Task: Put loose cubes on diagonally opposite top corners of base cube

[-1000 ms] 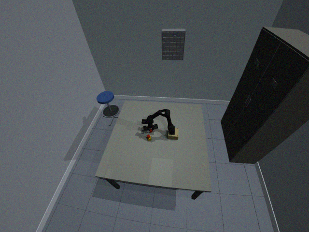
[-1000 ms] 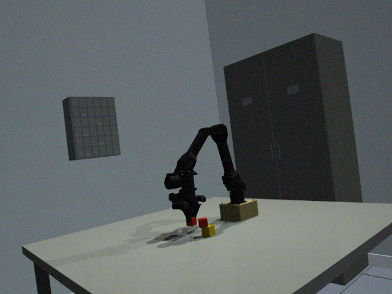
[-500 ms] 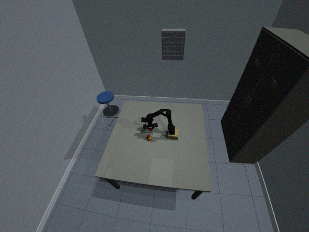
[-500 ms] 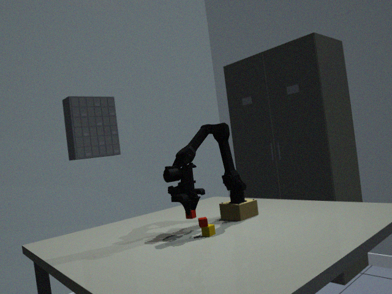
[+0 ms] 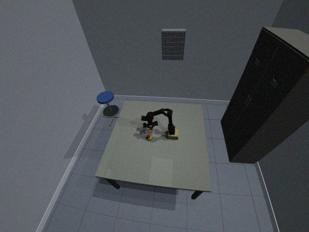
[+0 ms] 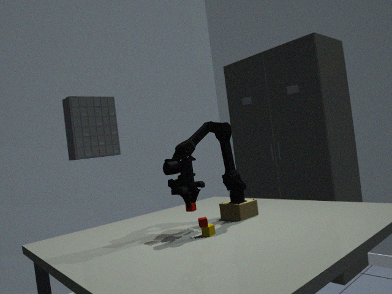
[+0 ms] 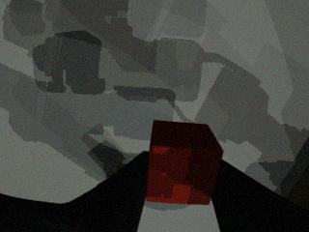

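Black gripper (image 5: 150, 126) (image 6: 190, 203) (image 7: 180, 161), pointing down with its fingers partly open, clamps a red cube (image 5: 150, 128) (image 6: 190, 207) (image 7: 183, 164) above the pale table (image 5: 184, 159) (image 6: 253, 253); the cube looks roughly level and, equal-sided, has no long axis. A second red cube (image 5: 148, 136) (image 6: 203, 222) sits level, offset over one top corner of the yellow base cube (image 5: 149, 138) (image 6: 208, 230); no writing is legible.

A black robot arm (image 5: 170, 117) bends over the big worktop (image 5: 182, 159), with a little red block (image 5: 150, 128) at its pincer (image 5: 150, 127). Another red block (image 5: 148, 136) sits on a yellow one (image 5: 149, 139). A blue stool (image 5: 105, 97) stands near the worktop
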Tool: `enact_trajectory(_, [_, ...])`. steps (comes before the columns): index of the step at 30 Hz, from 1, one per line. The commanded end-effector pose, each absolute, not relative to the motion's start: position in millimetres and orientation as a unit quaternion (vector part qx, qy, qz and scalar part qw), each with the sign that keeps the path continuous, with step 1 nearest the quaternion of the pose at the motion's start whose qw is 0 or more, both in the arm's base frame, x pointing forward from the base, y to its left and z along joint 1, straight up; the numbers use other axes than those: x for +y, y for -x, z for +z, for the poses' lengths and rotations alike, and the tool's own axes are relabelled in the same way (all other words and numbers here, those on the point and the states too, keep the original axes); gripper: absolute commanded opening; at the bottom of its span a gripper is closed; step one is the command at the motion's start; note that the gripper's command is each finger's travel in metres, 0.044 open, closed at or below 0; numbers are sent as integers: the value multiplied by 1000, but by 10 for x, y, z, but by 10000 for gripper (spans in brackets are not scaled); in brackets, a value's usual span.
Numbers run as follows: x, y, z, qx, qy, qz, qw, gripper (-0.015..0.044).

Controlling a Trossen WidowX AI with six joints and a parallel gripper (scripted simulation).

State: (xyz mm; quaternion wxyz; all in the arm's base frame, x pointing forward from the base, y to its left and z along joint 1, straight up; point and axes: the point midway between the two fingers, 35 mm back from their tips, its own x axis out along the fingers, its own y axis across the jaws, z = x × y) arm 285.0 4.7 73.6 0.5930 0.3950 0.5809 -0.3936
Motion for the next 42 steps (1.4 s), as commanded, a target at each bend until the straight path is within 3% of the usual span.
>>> enact_trajectory(1, [54,-2851,844,580,-397,-389,596,105])
enact_trajectory(42, [1184,-2667,836,676,-189,-179,689,105])
